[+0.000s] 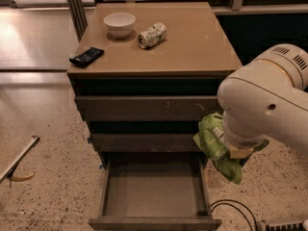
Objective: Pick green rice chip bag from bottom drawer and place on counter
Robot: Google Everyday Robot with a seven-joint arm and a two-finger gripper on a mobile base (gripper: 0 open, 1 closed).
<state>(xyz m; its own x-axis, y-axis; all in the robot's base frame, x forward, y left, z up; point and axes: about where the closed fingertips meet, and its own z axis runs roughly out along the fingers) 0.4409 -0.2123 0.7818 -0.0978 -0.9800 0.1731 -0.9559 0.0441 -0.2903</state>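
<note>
The green rice chip bag (215, 147) hangs crinkled under the white arm, right of the cabinet at the height of the middle drawer. My gripper (236, 150) is mostly hidden by the arm's wrist housing and sits against the bag, which stays up off the floor with it. The bottom drawer (153, 191) is pulled open and its inside shows nothing in it. The tan counter (192, 42) lies above and to the left of the bag.
On the counter stand a white bowl (120, 24), a crushed can (152, 35) and a flat black packet (86, 56) at its left edge. The two upper drawers (144, 108) are closed. A black cable (236, 211) lies on the floor at right.
</note>
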